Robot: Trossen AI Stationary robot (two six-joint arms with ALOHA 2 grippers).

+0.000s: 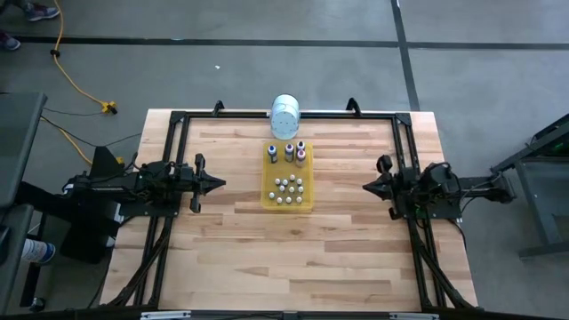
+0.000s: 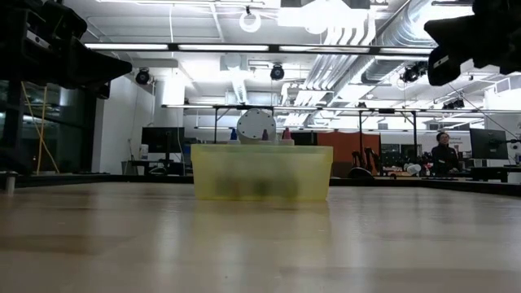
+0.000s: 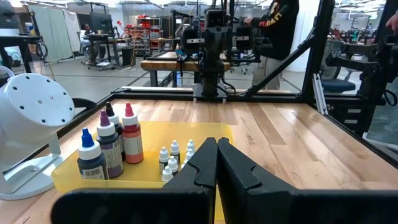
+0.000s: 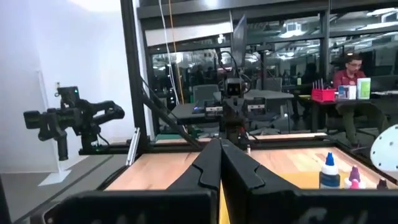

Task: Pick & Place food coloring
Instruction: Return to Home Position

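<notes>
food coloring (image 1: 290, 188) sits in yellow tray (image 1: 267, 191), frame centre. we see left gripper (image 1: 219, 184) and right gripper (image 1: 368, 187) clenched, empty, mid-left and mid-right. bottles likely light, rigid, slick; pinch body under cap.

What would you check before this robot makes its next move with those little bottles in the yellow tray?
1. Left gripper shut, empty, at the table's left side: ok.
2. Right gripper shut, empty, at the right side: ok.
3. Food coloring bottles all inside the yellow tray, none loose on the table: ok.
4. Tall bottles upright: ok.
5. White container clear of the tray: cannot tell.
</notes>
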